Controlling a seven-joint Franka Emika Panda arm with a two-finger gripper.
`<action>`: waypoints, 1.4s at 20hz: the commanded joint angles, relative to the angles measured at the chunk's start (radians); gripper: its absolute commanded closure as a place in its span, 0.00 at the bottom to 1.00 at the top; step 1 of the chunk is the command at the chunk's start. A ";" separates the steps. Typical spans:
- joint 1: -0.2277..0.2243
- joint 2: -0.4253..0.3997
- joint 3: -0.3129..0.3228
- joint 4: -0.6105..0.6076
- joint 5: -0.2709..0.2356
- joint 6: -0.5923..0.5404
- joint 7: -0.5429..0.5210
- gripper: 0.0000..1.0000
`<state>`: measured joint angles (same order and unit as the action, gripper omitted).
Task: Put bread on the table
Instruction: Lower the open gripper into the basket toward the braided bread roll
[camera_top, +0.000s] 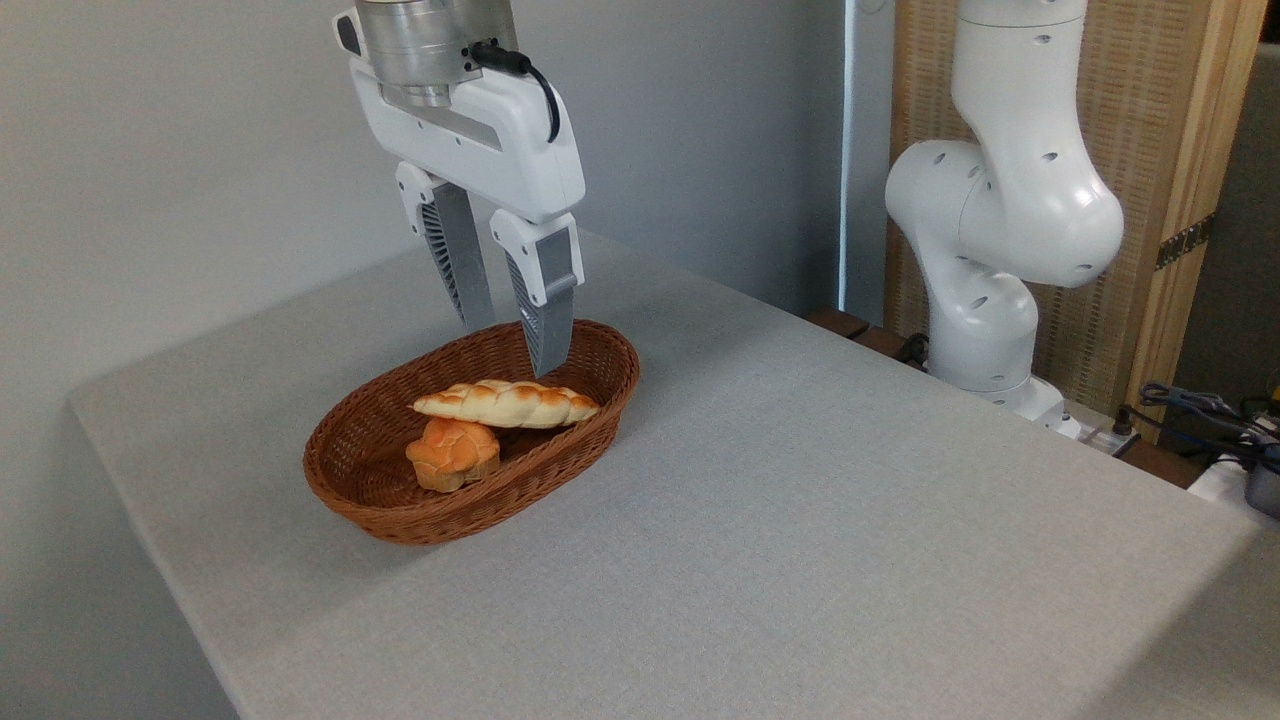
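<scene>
- braided bread (506, 403) lies across the woven oval wicker basket (372, 496), over a round bun (452, 453).
- gripper (514, 348) above, ribbed fingers parted, empty.
- grey cloth table (800, 520) bare rightward.

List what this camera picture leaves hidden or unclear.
- Underside of the long braided cream loaf: hidden by the round orange bun and the brown wicker basket's wall.
- Far inner wall of the basket: partly covered by the open hand and its grey fingers.
- Height of the hand above the loaf: a single view cannot settle it.
- The white arm's upper links: cut off by the top edge.
- The grey cloth table: its front cut off by the bottom edge.
</scene>
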<state>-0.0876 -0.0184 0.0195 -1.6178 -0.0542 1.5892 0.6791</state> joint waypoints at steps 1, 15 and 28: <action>-0.009 0.006 0.010 0.013 0.001 0.000 -0.016 0.00; -0.007 -0.096 -0.053 -0.189 -0.003 0.110 0.008 0.00; -0.012 -0.121 -0.260 -0.499 -0.029 0.442 0.123 0.00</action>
<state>-0.1009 -0.1346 -0.2192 -2.0772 -0.0643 1.9846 0.7716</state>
